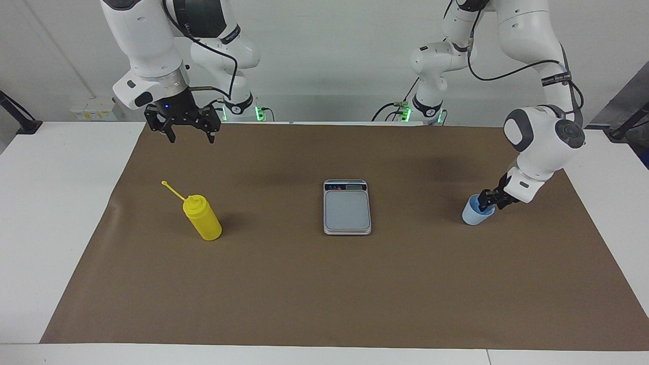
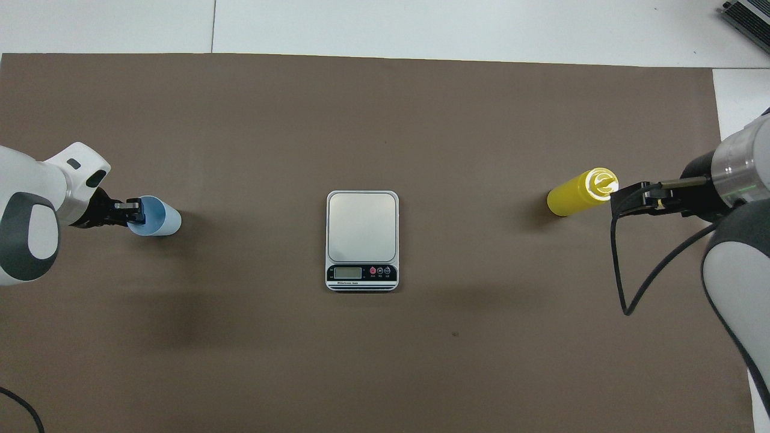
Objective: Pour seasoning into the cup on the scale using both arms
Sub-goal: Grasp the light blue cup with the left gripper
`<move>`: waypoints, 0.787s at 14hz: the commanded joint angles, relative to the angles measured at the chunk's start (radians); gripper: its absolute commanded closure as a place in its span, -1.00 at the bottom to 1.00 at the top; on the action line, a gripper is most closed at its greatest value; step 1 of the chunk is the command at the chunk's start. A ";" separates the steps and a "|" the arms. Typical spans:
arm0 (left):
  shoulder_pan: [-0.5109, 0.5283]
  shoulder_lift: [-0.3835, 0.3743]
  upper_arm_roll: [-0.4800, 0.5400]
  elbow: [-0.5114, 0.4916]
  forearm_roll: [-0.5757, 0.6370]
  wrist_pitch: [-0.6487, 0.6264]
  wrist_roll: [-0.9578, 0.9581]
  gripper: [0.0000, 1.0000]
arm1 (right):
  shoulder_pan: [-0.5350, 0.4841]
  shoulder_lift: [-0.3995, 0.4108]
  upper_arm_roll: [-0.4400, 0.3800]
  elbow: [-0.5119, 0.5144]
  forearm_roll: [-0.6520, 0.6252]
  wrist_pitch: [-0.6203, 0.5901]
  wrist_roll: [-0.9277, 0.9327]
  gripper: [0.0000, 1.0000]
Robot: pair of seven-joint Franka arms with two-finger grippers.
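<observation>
**Operator:** Two grippers to report. My left gripper [image 1: 488, 201] is down at the cup [image 1: 476, 213], its fingers still closing on the rim wall on the side toward the left arm's end of the mat. My right gripper [image 1: 191, 136] hangs with fingers spread, up in the air over the mat near the seasoning [image 1: 203, 219].

**Observer:** Where's the scale [image 1: 347, 208]?

**Operator:** Mid-mat, between the two and well apart from each; nothing sits on it.

**Observer:** How will the cup handle?

**Operator:** Light and thin-walled, I'd judge; a rim pinch may flex it, so I'd lift gently. The bottle looks soft and squeezable; I'd grip its body midway, clear of the spout.
</observation>
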 commanded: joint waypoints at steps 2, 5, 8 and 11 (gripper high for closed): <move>-0.004 0.015 0.002 0.054 -0.006 -0.068 -0.003 1.00 | -0.013 -0.024 0.007 -0.028 0.012 0.011 0.013 -1.00; -0.006 0.037 0.000 0.151 -0.006 -0.171 -0.003 1.00 | -0.013 -0.024 0.007 -0.028 0.012 0.011 0.013 -1.00; -0.006 0.057 -0.012 0.280 -0.006 -0.286 -0.002 1.00 | -0.013 -0.024 0.007 -0.028 0.012 0.011 0.013 -1.00; -0.012 0.054 -0.072 0.346 -0.009 -0.330 -0.012 1.00 | -0.013 -0.025 0.007 -0.028 0.012 0.011 0.013 -1.00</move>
